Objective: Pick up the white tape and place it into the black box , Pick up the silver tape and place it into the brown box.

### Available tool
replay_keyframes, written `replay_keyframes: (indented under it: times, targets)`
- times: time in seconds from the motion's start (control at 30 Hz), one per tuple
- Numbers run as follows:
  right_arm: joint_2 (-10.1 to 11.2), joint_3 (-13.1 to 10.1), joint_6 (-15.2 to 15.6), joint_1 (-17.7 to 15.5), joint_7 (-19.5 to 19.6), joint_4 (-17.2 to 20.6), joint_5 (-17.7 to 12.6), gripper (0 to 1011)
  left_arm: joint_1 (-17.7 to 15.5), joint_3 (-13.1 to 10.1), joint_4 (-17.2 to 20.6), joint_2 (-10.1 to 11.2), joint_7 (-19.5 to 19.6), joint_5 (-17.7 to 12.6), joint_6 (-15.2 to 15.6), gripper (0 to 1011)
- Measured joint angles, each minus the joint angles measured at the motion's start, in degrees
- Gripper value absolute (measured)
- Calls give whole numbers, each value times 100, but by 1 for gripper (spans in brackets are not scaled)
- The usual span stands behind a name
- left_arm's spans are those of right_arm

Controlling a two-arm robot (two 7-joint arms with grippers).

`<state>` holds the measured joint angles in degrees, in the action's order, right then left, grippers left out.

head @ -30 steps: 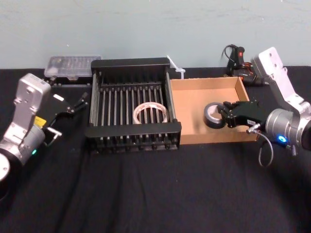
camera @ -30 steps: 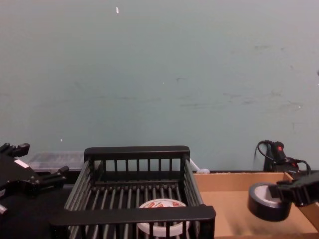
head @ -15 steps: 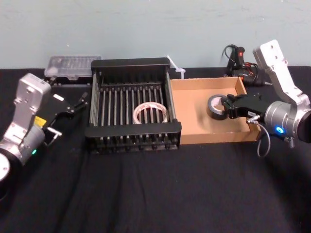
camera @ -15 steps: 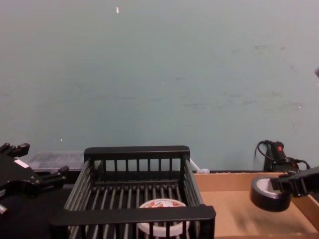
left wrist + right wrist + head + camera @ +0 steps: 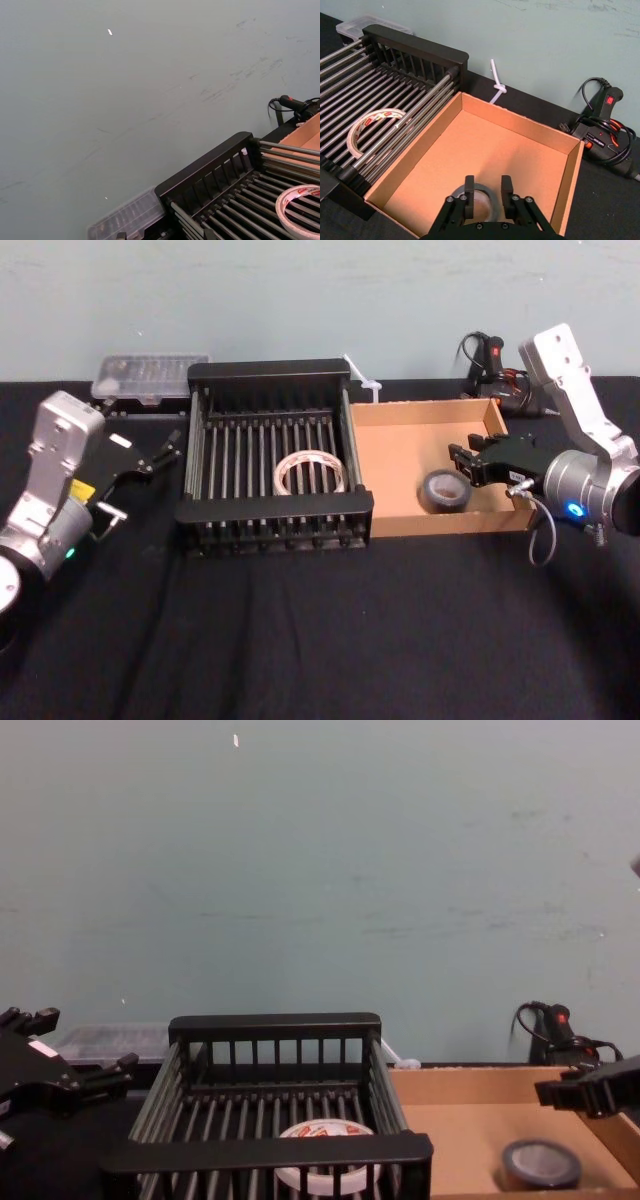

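Both tapes are judged to be in their boxes already, so the step in hand is taken to be the close of the second placement. The right tool is held over the brown box with its fingers parted to a moderate gap and nothing clasped between them. Just beneath and slightly ahead of those fingers, the silver tape is seen lying flat on the cardboard floor, apart from the tool and close to the box's front wall. Beyond the tool's fingertips, past the box's wall, the black box is set edge to edge with the brown one, and the white tape is seen resting flat on its slatted floor. Farthest from the right tool, on the far side of the black box, the left tool is parked above the table with its fingers spread and empty. No further grasp appears to be called for. The next move is judged to be a withdrawal: the right tool would need to be raised straight off the silver tape, so that the roll is not nudged, and then drawn back over the brown box's side wall without the cardboard being clipped.
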<state>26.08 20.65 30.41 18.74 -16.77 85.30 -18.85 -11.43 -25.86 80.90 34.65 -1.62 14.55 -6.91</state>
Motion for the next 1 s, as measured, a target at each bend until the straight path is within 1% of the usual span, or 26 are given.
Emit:
replay_keyframes:
  times: [0.07,0.13,0.2,0.23,0.27,0.3,0.33,0.37,0.4,0.47,0.5,0.6,0.63,0.73,0.8,0.9,0.93,0.97,1.0]
  targets:
    - [3,1,-1,-1,-2,3,-2,365,0,0,0,0,0,0,0,1001]
    - [4,2,-1,-2,-3,5,-3,394,0,0,0,0,0,0,0,1001]
    - [5,3,-2,-3,-4,8,-5,482,0,0,0,0,0,0,0,1001]
    - [6,4,-2,-4,-5,9,-5,504,0,0,0,0,0,0,0,1001]
    - [6,4,-2,-4,-6,10,-6,567,0,0,0,0,0,0,0,1001]
    - [7,5,-2,-4,-6,10,-7,586,0,0,0,0,0,0,0,1001]
    - [7,6,-2,-5,-7,11,-7,626,0,0,0,0,0,0,0,1001]
    - [7,6,-2,-5,-7,11,-7,626,0,0,0,0,0,0,0,1001]
    - [8,7,-2,-6,-7,11,-8,684,0,0,0,0,0,0,0,1001]
    - [9,8,-3,-7,-9,13,-9,724,0,0,0,0,0,0,0,1001]
    - [10,9,-3,-7,-10,14,-9,783,0,0,0,0,0,0,0,1001]
    - [11,9,-3,-9,-12,16,-9,837,0,0,0,0,0,0,0,1001]
    - [11,9,-4,-10,-15,16,-8,890,0,0,0,0,0,0,0,1002]
    - [10,1,-50,-48,-29,44,50,961,0,0,0,0,0,0,0,1001]
    - [-11,-51,-150,-110,54,89,132,1002,0,0,0,0,0,0,0,1001]
    - [-51,-128,-336,-215,236,162,244,1002,0,0,0,0,0,0,0,1001]
    - [-80,-169,-518,-297,416,215,371,1002,0,0,0,0,0,0,0,1001]
    - [-96,-186,-614,-340,521,242,443,1002,0,0,0,0,0,0,0,1001]
    - [-126,-212,-825,-431,745,288,626,1002,0,0,0,0,0,0,0,1001]
